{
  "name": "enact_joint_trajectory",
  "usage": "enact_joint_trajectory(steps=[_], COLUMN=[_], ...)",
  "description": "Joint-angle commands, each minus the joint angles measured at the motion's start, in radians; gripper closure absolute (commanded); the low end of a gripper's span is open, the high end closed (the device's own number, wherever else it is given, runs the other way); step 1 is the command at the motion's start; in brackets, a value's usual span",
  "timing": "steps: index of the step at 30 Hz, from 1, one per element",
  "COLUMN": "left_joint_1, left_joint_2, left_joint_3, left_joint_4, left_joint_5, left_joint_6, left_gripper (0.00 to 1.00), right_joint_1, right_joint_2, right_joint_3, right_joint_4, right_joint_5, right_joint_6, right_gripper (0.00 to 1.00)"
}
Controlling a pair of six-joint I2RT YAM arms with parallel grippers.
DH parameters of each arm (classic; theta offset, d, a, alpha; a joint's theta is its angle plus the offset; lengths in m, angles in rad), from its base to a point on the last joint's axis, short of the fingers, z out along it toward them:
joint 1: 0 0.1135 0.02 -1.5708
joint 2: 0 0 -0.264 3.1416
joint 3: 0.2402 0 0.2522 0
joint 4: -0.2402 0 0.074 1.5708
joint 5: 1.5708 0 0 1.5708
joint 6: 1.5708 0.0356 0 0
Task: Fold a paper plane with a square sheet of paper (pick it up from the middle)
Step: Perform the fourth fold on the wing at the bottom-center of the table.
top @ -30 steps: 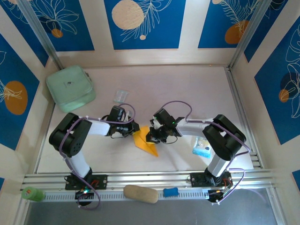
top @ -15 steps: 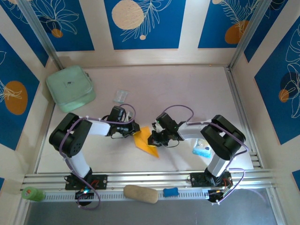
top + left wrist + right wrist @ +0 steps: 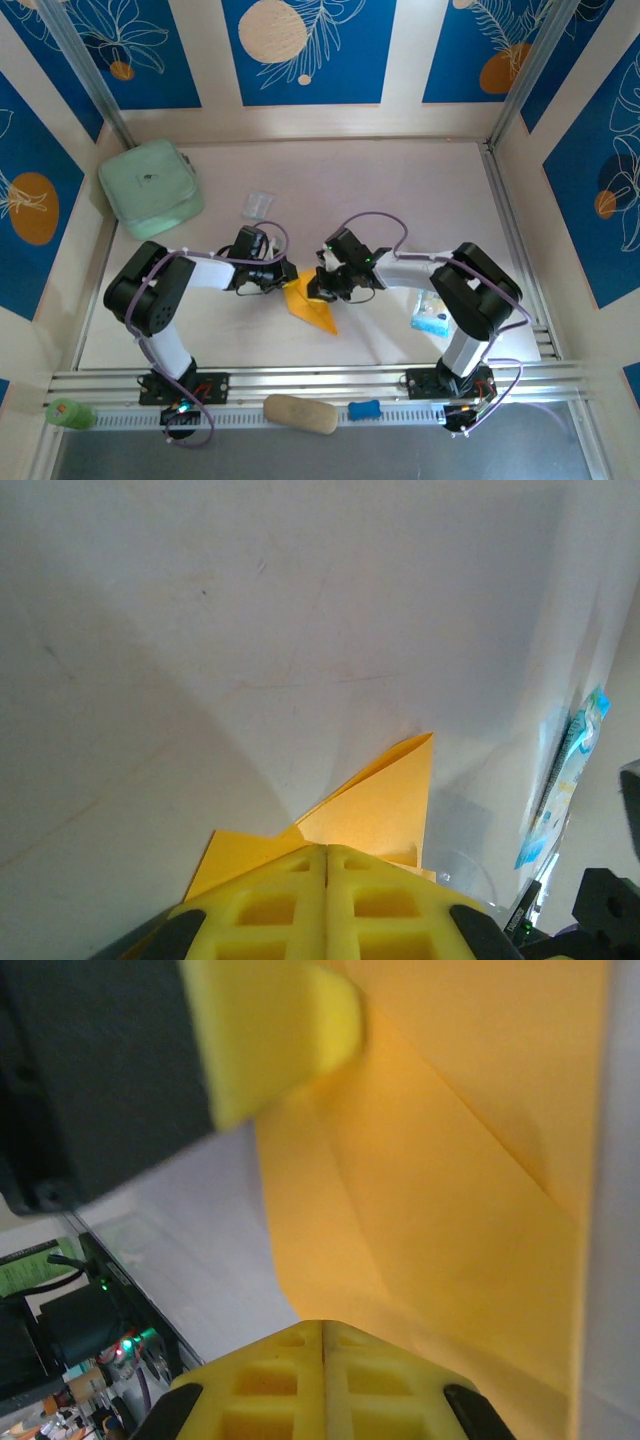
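**Two robot arms meet over a half-folded paper dart.** A thin orange-yellow sheet of paper (image 3: 312,308), creased into a narrower pointed shape, lies flat on the pale tabletop (image 3: 420,190) between the arms, just ahead of their bases. The left end effector (image 3: 285,277), its yellow fingers pressed together, bears on the sheet's far left edge. Its wrist camera shows folded flaps fanning out from under the closed tips. The right end effector (image 3: 318,288), likewise pressed together, moves over the opposite side, beside a diagonal crease. Whether either one pinches a layer cannot be told.

The fold looks partway done, with no wings formed. The risk lies in two closed tips working so near each other. A push by one while the other holds down could drag or tear the thin sheet, skew the crease off the centre line, or knock the fingers together. A small blue-and-white packet (image 3: 432,312) lies apart on the right.
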Motion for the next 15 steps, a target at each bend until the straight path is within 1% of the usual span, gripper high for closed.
enact_joint_trajectory(steps=[1, 4, 7, 15], left_joint_1=[0.009, 0.009, 0.009, 0.01], left_joint_2=[-0.014, -0.013, -0.01, -0.004], left_joint_3=[-0.018, -0.016, -0.018, -0.016], left_joint_4=[-0.056, -0.057, -0.056, -0.058], left_joint_5=[-0.04, -0.042, -0.042, -0.046], left_joint_6=[0.014, 0.014, 0.015, 0.016], left_gripper=[1.0, 1.0, 1.0, 1.0], right_joint_1=[0.017, 0.02, 0.033, 0.042], right_joint_2=[0.058, 0.108, 0.112, -0.032], right_joint_3=[0.032, 0.026, -0.016, -0.137], right_joint_4=[-0.015, -0.034, -0.025, -0.033], right_joint_5=[0.005, 0.023, 0.027, 0.026], right_joint_6=[-0.006, -0.005, 0.0, 0.004], right_gripper=[1.0, 1.0, 1.0, 1.0])
